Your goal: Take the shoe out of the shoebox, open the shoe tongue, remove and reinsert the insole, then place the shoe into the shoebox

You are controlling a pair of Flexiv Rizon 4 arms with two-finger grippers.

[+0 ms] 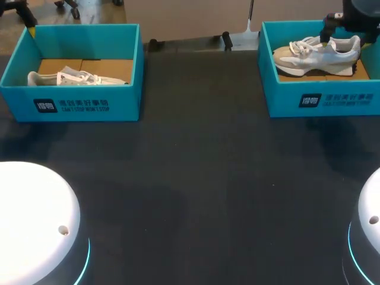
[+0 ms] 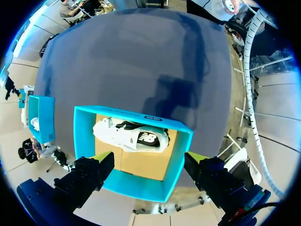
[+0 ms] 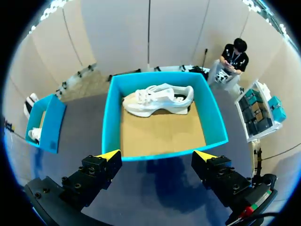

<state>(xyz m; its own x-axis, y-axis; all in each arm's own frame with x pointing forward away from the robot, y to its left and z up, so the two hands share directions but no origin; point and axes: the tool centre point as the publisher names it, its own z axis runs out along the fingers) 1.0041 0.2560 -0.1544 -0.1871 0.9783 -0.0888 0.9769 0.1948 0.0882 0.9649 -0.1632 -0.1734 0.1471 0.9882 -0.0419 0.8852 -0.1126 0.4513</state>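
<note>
Far left, second shoebox holding white shoe

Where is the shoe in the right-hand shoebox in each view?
Head view: shoe upper right, inside right-hand shoebox.
Left wrist view: shoe a white sliver in the farther box.
Right wrist view: shoe against the nearer box's far wall.
Landmark: left-hand shoebox, in all views.
</note>
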